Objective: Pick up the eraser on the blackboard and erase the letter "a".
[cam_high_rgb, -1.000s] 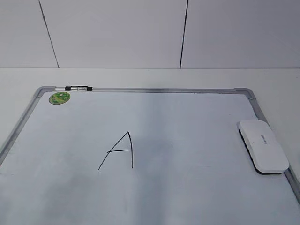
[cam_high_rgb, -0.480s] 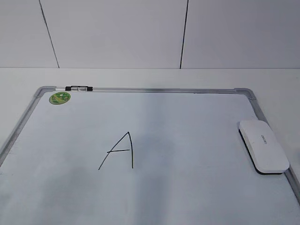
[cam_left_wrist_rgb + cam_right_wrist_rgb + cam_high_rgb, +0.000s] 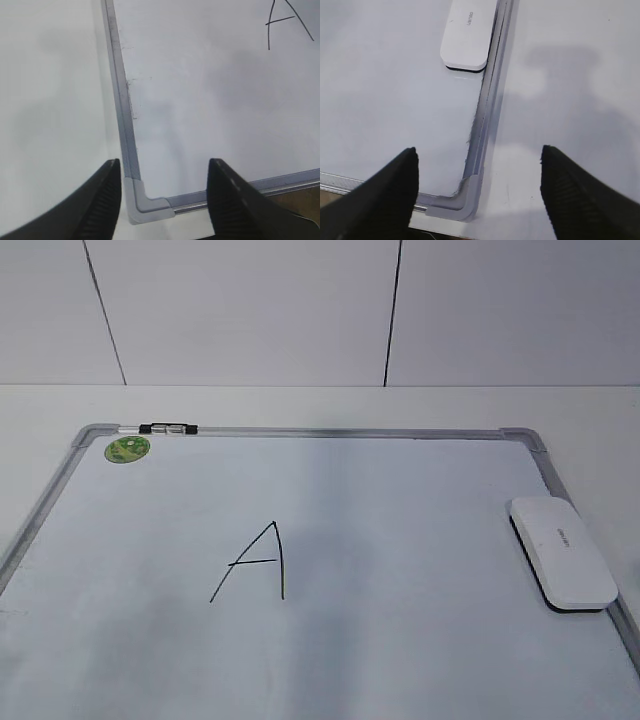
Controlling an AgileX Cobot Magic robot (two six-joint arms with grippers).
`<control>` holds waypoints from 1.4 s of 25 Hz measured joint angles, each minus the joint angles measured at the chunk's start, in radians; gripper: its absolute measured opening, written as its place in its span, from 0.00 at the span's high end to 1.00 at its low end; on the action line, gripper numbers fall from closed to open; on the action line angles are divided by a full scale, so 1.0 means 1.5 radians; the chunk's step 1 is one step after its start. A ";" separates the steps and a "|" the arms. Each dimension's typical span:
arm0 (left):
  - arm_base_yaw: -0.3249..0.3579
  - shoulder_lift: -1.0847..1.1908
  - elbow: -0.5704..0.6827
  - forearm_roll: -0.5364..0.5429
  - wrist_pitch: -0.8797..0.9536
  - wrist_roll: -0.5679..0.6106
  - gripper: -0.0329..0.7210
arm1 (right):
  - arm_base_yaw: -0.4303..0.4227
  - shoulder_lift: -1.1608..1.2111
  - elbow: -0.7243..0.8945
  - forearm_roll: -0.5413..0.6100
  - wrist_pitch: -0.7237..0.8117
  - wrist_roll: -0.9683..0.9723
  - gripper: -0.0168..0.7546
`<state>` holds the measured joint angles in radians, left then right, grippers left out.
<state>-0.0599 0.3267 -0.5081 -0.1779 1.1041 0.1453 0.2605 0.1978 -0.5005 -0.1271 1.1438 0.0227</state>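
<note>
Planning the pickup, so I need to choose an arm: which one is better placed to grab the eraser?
Right. The eraser lies by the board's right frame, just ahead of the open right gripper. The left gripper, also open, hangs over the opposite near corner, across the board.

White table [image 3: 300, 405] under the blackboard [image 3: 330, 432] (grey-framed).
</note>
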 joint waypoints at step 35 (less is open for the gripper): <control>0.010 -0.211 0.000 0.000 0.002 0.000 0.41 | -0.174 -0.143 0.000 -0.008 0.000 0.000 0.23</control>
<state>-0.0445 0.0103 -0.5081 -0.1779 1.1074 0.1453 0.0000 -0.0161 -0.5005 -0.1396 1.1440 0.0227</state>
